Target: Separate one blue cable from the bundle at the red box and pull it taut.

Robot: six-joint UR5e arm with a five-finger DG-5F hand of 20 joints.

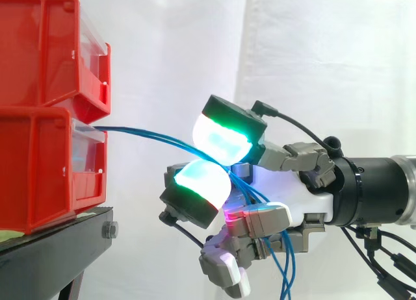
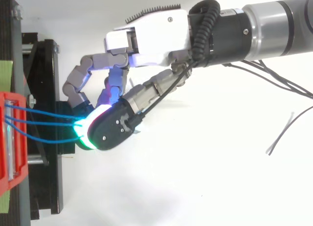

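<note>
Several thin blue cables leave the gap between the two stacked red bins and run right in a slight sag to my hand. Two glowing green-cyan fingertips are pinched together on the cables, about a hand's width from the bins. Behind the pinch the cables pass over the palm and hang slack below it. From above, three blue cables fan out from the red box and converge at the pinch under my hand. I cannot tell whether one cable or more is gripped.
The bins stand on a black stand whose edge lies to the left of the fingertips. A white curtain hangs behind. The other fingers are curled below the pinch.
</note>
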